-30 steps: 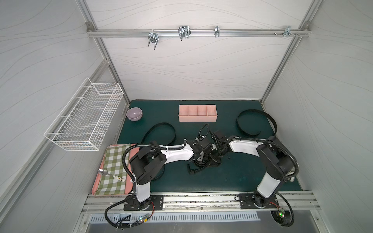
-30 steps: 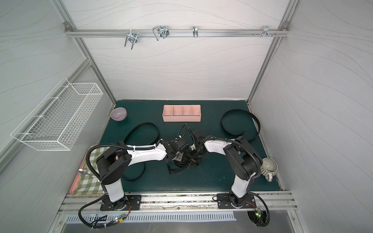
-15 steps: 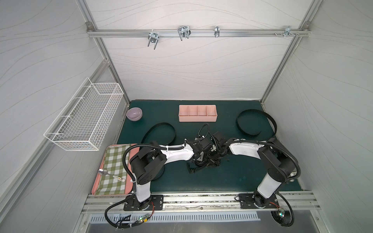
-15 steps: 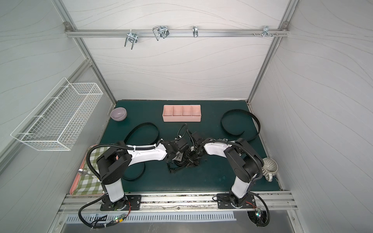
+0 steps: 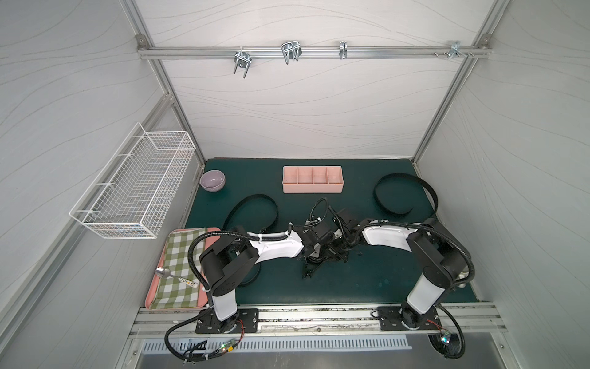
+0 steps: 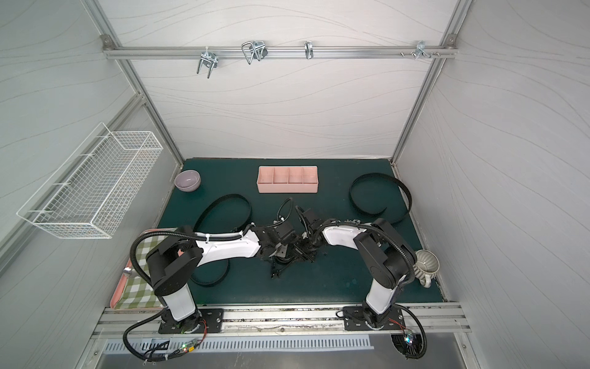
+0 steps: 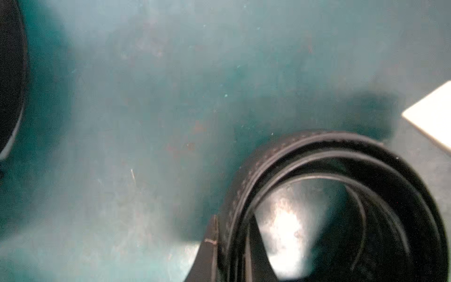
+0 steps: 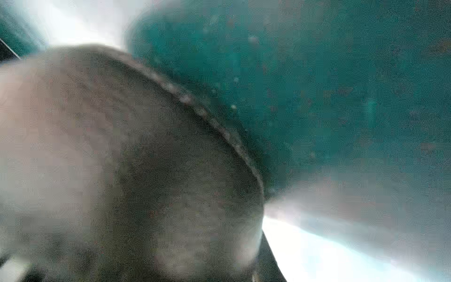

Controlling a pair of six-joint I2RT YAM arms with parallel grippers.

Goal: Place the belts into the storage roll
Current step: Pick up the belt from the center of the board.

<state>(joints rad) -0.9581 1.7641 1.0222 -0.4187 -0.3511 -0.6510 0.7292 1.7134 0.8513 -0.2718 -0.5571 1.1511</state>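
Note:
A black belt (image 5: 319, 260), coiled, lies mid-table between both arms. My left gripper (image 5: 314, 254) is shut on it; in the left wrist view the gripper (image 7: 231, 240) pinches the coiled belt's (image 7: 341, 171) layers. My right gripper (image 5: 338, 249) reaches the same coil from the right. In the right wrist view the belt (image 8: 146, 171) is a close blur hiding the jaws. A second belt (image 5: 402, 195) lies loose at the back right. Another belt (image 5: 255, 207) curves under the left arm. The storage roll (image 5: 313, 189) (image 6: 287, 189), pale pink, stands at the back centre.
A lilac bowl (image 5: 212, 180) sits at the back left. A white wire basket (image 5: 137, 185) hangs on the left wall. At the front left lies a pink tray with a green checked cloth (image 5: 178, 265) and a spoon (image 5: 166, 273). A ribbed mug (image 6: 426, 263) stands front right.
My right gripper's jaws have drawn closer together at the coiled belt. The left arm and its grip have moved slightly.

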